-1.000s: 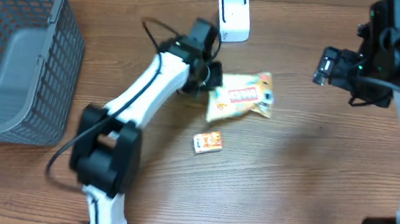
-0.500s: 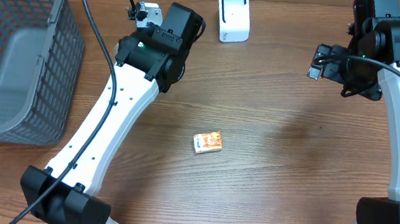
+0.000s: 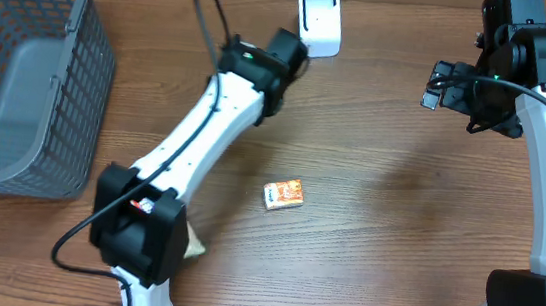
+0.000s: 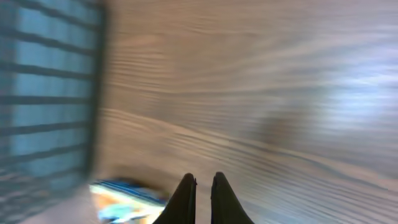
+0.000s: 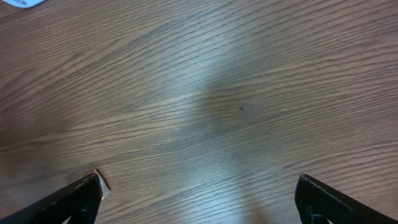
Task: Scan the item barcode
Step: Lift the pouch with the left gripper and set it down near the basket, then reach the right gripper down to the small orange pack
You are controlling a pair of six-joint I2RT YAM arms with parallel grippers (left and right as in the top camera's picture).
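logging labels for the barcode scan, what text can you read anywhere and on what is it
No text can be read in any view.
small box: orange print, too small to read.
packet: blue and orange print, blurred.
white device: no text visible.

A brown table (image 3: pixel 376 233) with a fine, wavy wood grain fills every view, and from overhead its lines run mostly from side to side. Soft light leaves a pale, diffuse sheen across the bare wood in the right wrist view, while in the left wrist view the same surface is smeared by blur
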